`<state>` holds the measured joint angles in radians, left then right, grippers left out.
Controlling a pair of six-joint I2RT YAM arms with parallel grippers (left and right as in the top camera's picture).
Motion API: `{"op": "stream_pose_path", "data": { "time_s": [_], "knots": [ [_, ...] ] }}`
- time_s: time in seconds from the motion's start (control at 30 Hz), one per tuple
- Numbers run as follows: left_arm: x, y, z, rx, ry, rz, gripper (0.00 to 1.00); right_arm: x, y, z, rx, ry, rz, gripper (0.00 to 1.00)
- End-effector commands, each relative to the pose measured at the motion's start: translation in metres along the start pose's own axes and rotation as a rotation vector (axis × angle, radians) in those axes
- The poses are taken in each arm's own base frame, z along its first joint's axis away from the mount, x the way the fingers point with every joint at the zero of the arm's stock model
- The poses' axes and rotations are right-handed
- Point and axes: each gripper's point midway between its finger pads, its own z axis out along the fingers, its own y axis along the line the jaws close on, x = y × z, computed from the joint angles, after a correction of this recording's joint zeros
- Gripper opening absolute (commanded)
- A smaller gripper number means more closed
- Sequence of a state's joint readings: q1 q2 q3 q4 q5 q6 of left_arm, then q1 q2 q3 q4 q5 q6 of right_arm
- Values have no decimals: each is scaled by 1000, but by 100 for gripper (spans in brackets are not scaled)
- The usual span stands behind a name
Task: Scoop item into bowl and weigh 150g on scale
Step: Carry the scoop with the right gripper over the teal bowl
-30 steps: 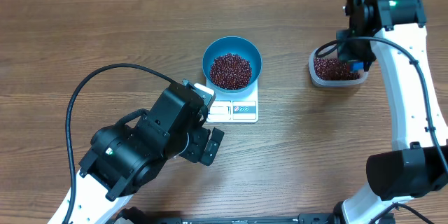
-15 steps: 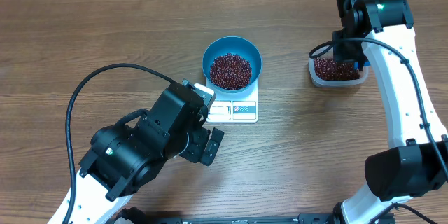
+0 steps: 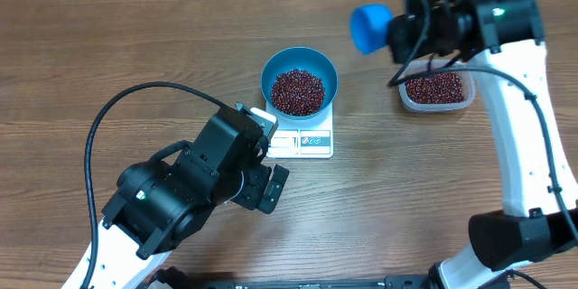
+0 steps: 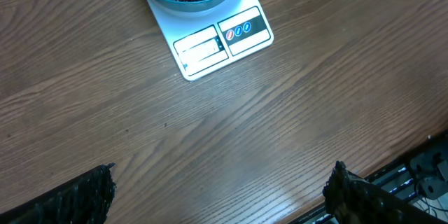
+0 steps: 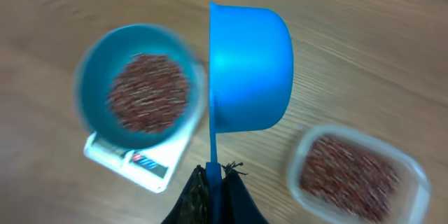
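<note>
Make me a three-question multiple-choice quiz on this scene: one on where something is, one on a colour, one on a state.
1. The bowl stands: A on the floor; B on a shelf; C on the scale.
2. The scoop is: A blue; B red; C white.
3. The left arm's jaws are: A shut on the scoop; B wide apart, empty; C shut on the bowl.
Answers: 1 C, the scale's panel shows beside the bowl's edge. 2 A, both views show it bright blue. 3 B, the left wrist view shows them far apart, nothing between.
</note>
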<state>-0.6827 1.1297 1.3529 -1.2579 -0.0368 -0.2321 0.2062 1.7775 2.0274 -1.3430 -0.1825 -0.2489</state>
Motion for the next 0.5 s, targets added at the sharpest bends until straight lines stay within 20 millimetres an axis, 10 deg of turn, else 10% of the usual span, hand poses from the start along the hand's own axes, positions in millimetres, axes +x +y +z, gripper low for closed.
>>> {"op": "stream_pose_path", "data": {
  "time_s": [0.0, 0.23, 0.47],
  "knots": [
    [-3, -1, -4, 7, -16, 14, 99, -3, 41, 4, -103, -6, -157, 4],
    [-3, -1, -4, 6, -16, 14, 100, 6, 82, 34, -133, 63, -280, 4],
    [-3, -1, -4, 6, -16, 14, 100, 20, 83, 73, -53, 145, -356, 4]
  ]
}}
